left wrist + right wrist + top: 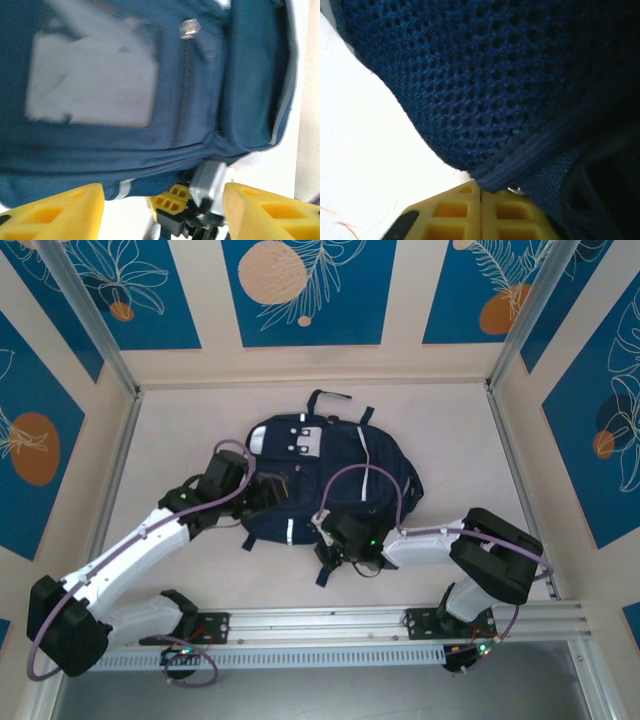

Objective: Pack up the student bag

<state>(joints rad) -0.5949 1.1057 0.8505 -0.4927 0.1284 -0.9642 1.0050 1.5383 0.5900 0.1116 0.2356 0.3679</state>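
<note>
The student bag, dark navy with white stripes and a light grey front patch, lies flat mid-table. My left gripper is at its left side, open, its yellow fingers spread wide in front of the bag's lower edge without touching it. A silver zipper pull shows above. My right gripper is at the bag's near edge. In the right wrist view its fingers are pressed together, with the bag's piped seam and a small metal ring at their tips, under the navy mesh.
The white table is boxed in by aluminium posts and blue-patterned walls. A metal rail runs along the near edge by the arm bases. A dark strap trails from the bag's near edge toward the rail.
</note>
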